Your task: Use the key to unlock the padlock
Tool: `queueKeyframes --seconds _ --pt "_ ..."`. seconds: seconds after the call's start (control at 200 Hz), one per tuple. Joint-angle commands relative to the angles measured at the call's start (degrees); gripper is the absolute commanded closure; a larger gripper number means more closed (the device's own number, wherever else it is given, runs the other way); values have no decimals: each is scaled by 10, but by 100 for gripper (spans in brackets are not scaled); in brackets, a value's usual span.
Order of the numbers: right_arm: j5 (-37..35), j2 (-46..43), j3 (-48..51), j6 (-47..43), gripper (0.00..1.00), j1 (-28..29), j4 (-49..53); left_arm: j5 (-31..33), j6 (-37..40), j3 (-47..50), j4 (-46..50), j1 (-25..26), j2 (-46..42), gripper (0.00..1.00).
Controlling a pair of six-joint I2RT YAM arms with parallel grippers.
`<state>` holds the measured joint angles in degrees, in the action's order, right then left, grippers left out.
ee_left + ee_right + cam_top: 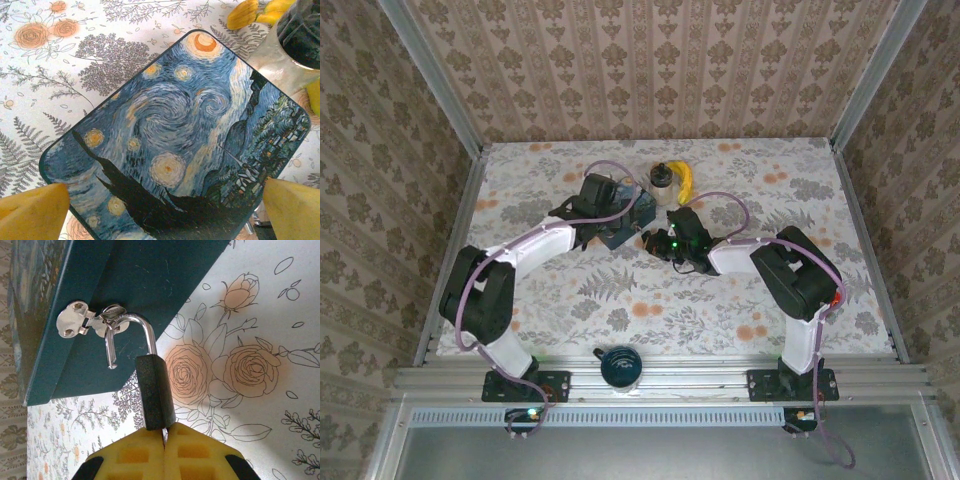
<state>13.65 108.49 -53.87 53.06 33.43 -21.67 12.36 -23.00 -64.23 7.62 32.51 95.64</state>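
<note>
papered booth around a flowered table

three walls (650,70) close the space in, all hung with beige and brown wallpaper of striped damask leaves. bare aluminium posts (430,75) run up the two far corners. the table (620,300) wears a pale cloth printed with grey ferns, sketched leaves and soft orange roses. along its near edge lies a slotted aluminium rail (670,380), and below that a dull grey panel (650,450). the light is even and soft, with faint shadows.
</note>
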Motion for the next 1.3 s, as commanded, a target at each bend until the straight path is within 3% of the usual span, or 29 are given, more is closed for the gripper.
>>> queueKeyframes --seconds 0.0,0.325,0.54,0.84,0.91,1.025,1.295 --pt "-18 7 8 18 100 3 -32 -13 47 -10 8 0 21 0" --pt "-34 -17 35 24 100 3 -35 -121 48 39 -21 22 24 7" --pt "-47 -42 58 29 100 3 -30 -136 28 58 -28 52 17 29" --pt "-72 -92 106 40 100 4 -15 -133 -6 83 -32 76 3 34" --pt "-81 -98 107 31 89 3 8 -124 -16 90 -30 76 0 34" --pt "-99 -105 106 15 80 4 48 -98 -26 94 -9 74 -3 35" --pt "-135 -138 105 -20 74 3 118 -86 -37 106 3 54 -7 36"
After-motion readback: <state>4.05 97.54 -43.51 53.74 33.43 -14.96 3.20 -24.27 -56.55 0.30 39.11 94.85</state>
